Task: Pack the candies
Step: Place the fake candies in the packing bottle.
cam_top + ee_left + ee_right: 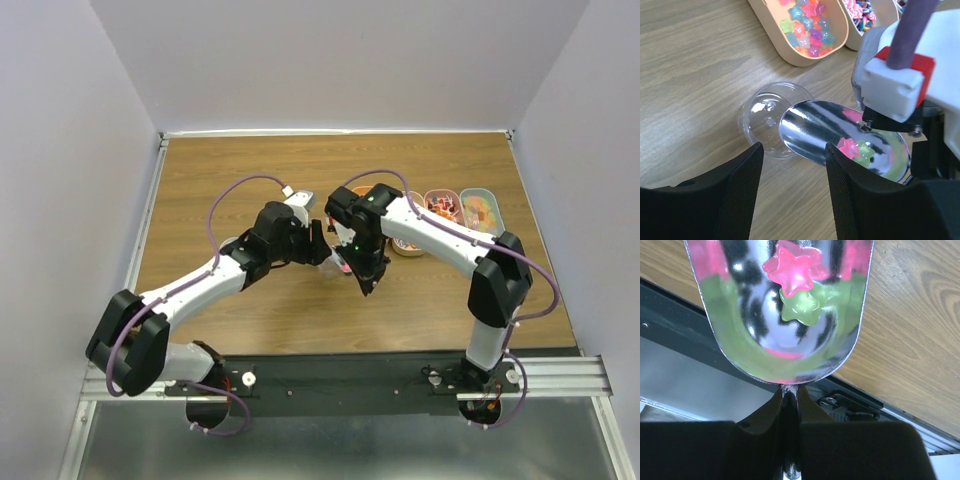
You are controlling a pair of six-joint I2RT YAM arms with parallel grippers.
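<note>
Right of centre in the left wrist view, two star candies (855, 149) are carried in the metal scoop (835, 130), clamped by the right gripper (790, 405) over a clear cup (765, 120). The left gripper (794, 150) is spread apart; trays (802, 63) are cropped above.

My white left arm (195, 285) and white right arm (440, 232) have bulky black joints and looping purple cables (250, 179); textured black fingers (742, 195) fill the lower left-wrist view.

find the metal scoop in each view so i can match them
Top external: scoop, tiny, near dead centre.
Left wrist: scoop right of centre, lip over the clear cup.
Right wrist: scoop fills the top centre.
Shared landmark: pink star candy in its bowl, clear in both wrist views.
</note>
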